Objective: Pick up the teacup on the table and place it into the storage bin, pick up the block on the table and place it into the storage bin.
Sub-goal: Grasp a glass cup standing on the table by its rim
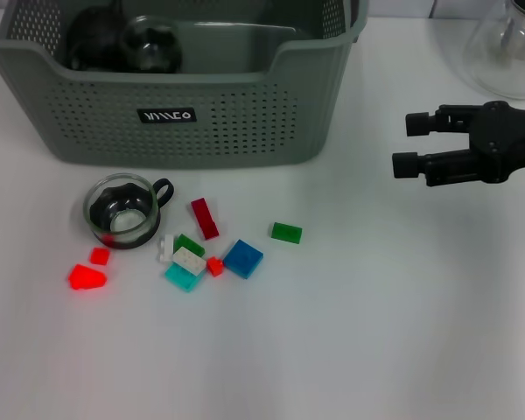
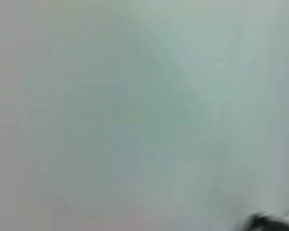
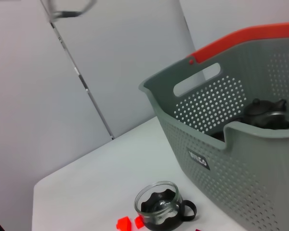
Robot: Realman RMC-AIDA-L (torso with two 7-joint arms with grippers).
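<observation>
A glass teacup (image 1: pixel 122 211) with a black handle stands on the white table, just in front of the grey-green storage bin (image 1: pixel 201 114). The right wrist view also shows the teacup (image 3: pixel 160 207) and the storage bin (image 3: pixel 241 163). Several small blocks lie right of the cup: a dark red block (image 1: pixel 205 218), a blue block (image 1: pixel 243 258), a green block (image 1: pixel 286 232) and a teal block (image 1: pixel 184 276). My right gripper (image 1: pixel 408 144) hovers open at the right, well clear of the blocks, with nothing between its fingers. The left gripper is out of view.
Inside the bin sit a dark teapot (image 1: pixel 96 39) and a glass lid or bowl (image 1: pixel 150 44). A clear glass vessel (image 1: pixel 507 48) stands at the back right. Two bright red pieces (image 1: pixel 87 276) lie left of the block cluster. The bin has an orange rim (image 3: pixel 245 38) at the far side.
</observation>
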